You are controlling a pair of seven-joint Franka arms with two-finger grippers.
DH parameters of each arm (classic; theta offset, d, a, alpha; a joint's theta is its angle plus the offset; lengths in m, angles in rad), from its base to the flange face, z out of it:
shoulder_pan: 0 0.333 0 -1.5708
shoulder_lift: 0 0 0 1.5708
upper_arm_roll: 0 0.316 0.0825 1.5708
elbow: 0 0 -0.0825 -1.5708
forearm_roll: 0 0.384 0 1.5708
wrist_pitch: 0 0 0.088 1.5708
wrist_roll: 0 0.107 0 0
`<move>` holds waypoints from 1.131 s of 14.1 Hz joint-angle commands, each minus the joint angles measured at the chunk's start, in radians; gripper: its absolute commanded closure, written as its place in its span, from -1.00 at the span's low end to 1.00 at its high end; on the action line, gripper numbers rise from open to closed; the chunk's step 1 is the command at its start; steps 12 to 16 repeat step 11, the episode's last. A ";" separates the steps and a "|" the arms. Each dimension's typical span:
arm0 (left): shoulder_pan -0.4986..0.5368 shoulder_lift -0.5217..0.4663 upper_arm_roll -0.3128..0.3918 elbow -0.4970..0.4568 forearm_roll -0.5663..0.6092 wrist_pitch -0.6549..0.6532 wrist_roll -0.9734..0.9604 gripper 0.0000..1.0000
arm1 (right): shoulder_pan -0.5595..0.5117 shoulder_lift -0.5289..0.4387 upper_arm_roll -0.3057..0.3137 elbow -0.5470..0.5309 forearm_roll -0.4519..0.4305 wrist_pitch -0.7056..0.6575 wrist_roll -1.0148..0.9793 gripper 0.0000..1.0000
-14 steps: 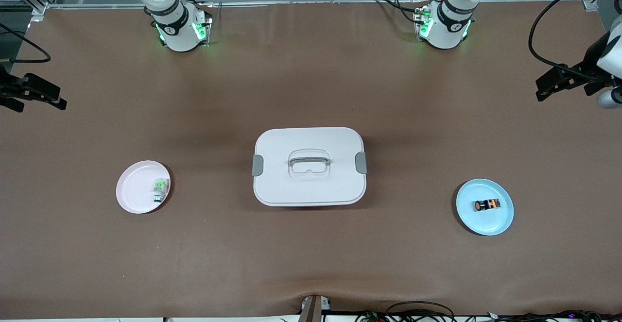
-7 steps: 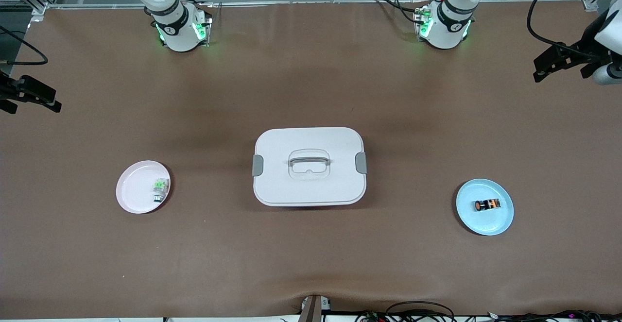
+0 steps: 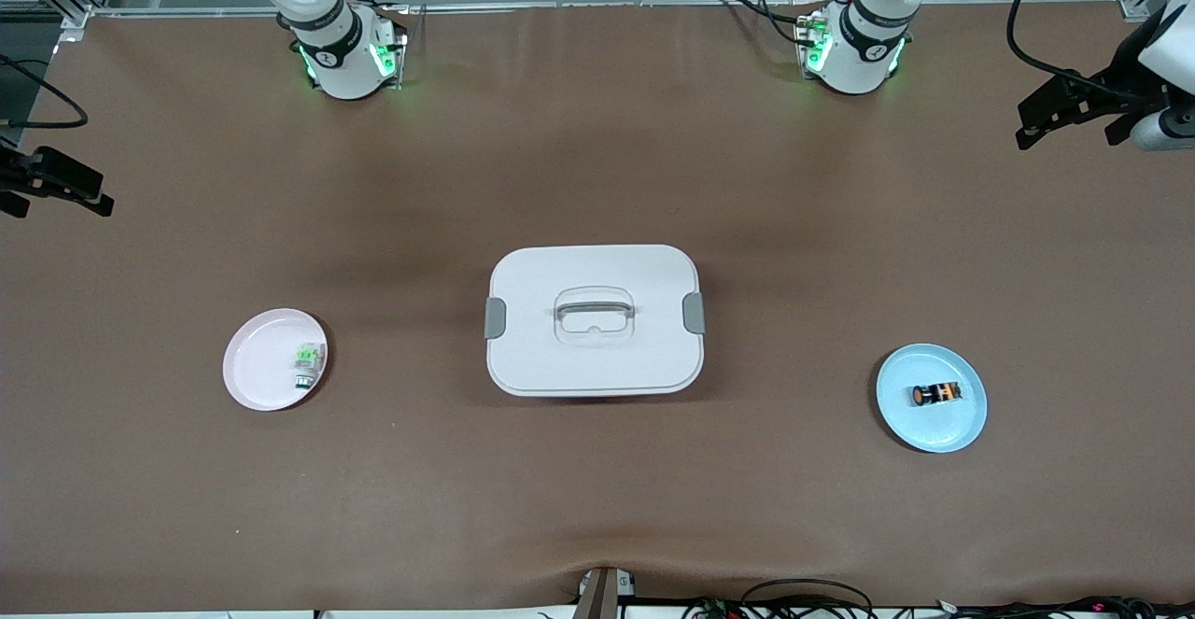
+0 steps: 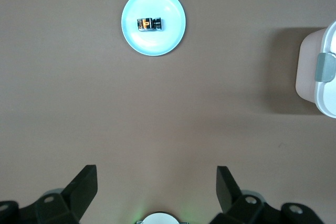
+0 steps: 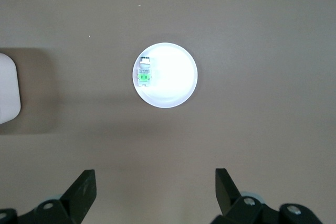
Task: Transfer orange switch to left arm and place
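Orange on blue: our switch waits while both tools hang high.

The orange switch [image 3: 936, 395] lies on its side in the one blue plate [image 3: 962, 428], well apart from the box [image 3: 594, 320], toward the left arm's end of the counter [image 3: 597, 507]. We judge the single box sits mid-counter as the obstacle between two plates; the one pink plate [image 3: 252, 367], toward the right arm's end, holds one green component [image 3: 305, 362]. We have two tools, both spread wide and empty: the left tool [image 4: 156, 190] over bare counter near the blue plate, the right tool [image 5: 155, 191] over bare counter near the pink plate.
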 commanded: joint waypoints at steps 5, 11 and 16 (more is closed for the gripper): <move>-0.003 0.002 0.004 0.027 -0.016 -0.010 0.018 -1.00 | 0.001 -0.020 0.017 -0.014 -0.015 0.000 0.013 -1.00; -0.003 0.012 0.002 0.029 -0.014 -0.014 0.019 -1.00 | -0.031 -0.020 0.008 -0.008 -0.021 -0.001 0.001 -1.00; -0.003 0.012 0.002 0.029 -0.014 -0.014 0.019 -1.00 | -0.031 -0.020 0.008 -0.008 -0.021 -0.001 0.001 -1.00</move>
